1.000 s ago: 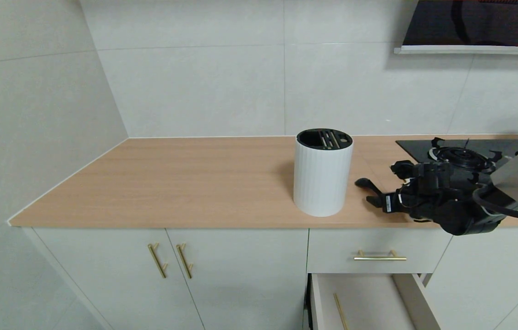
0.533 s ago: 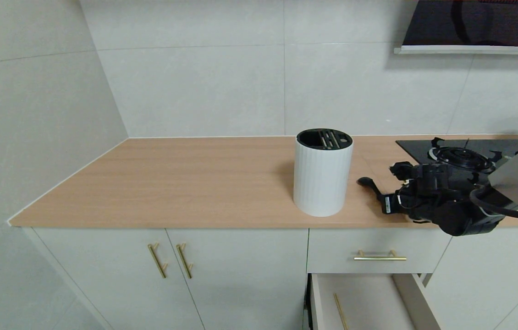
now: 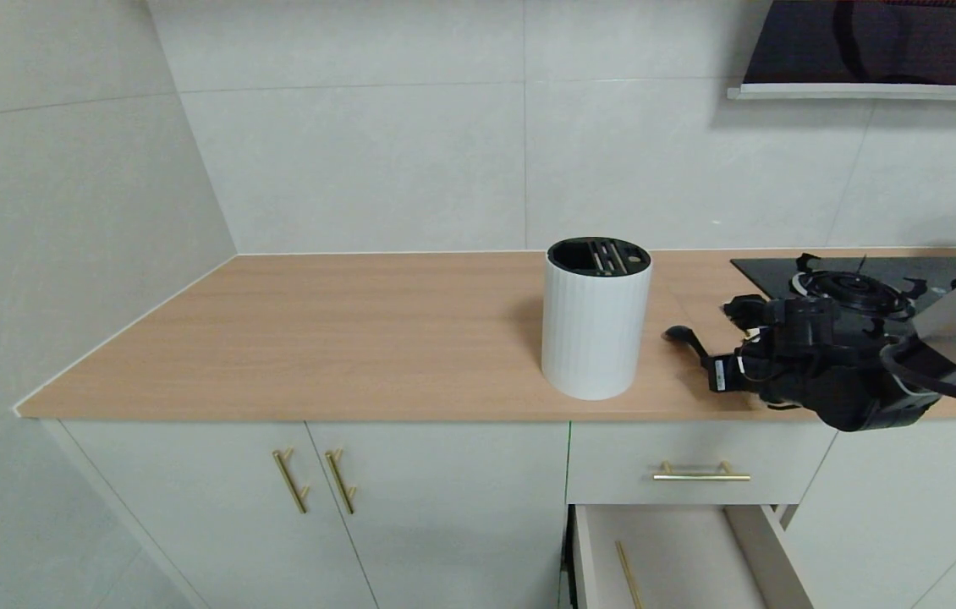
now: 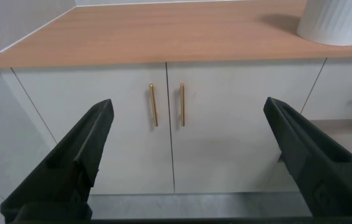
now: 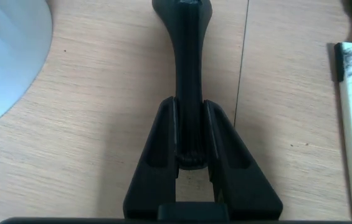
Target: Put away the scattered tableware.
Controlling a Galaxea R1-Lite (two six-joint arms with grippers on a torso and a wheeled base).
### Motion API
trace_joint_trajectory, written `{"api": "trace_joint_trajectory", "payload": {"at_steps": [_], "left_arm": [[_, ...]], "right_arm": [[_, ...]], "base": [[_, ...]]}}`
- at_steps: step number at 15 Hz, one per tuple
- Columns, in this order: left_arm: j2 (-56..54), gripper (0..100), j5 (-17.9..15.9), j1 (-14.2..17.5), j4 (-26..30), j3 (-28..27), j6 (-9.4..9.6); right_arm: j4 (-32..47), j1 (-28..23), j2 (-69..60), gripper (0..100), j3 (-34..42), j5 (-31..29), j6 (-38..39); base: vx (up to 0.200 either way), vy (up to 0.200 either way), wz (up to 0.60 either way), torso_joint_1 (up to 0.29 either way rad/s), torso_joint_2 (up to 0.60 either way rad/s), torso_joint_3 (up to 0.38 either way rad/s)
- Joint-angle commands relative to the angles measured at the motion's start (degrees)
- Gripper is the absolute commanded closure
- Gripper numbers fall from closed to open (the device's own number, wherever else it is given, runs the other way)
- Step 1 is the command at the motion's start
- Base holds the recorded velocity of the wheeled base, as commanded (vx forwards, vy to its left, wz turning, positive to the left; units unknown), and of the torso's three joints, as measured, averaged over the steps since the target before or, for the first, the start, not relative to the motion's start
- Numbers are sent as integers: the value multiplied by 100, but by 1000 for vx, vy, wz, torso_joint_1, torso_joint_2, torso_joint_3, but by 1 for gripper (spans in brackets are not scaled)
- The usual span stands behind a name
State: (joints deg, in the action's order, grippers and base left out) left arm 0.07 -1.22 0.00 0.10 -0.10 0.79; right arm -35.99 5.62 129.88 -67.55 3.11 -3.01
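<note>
Two fingers (image 5: 157,146) of the right gripper (image 5: 189,109) clench a black utensil (image 5: 185,43) just beside the white knife holder (image 3: 596,326) on the counter (image 3: 343,338). The left gripper (image 4: 187,109) is spread wide before cabinet doors (image 4: 244,130).

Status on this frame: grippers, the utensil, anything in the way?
Right gripper shut on black utensil, at the counter. Left gripper open, facing cabinet doors. White holder stands just beside the utensil, nothing between.

head overlooks counter (image 3: 317,338); both wrists, nearer, share the holder (image 3: 595,330).
</note>
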Motion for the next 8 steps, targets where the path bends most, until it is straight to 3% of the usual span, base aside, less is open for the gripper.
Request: {"api": "trace_joint_trajectory", "payload": {"at_steps": [1, 4, 8], "left_arm": [[1, 0, -1, 0, -1, 1, 0], [1, 0, -1, 0, -1, 1, 0], [1, 0, -1, 0, -1, 1, 0]], "right_arm": [[355, 27, -560, 100, 163, -118, 46], [602, 36, -1316, 100, 884, -126, 222], [619, 88, -2749, 100, 2475, -126, 424]], "base": [[0, 0, 0, 0, 0, 0], [0, 0, 0, 0, 0, 0], [0, 0, 0, 0, 0, 0]]}}
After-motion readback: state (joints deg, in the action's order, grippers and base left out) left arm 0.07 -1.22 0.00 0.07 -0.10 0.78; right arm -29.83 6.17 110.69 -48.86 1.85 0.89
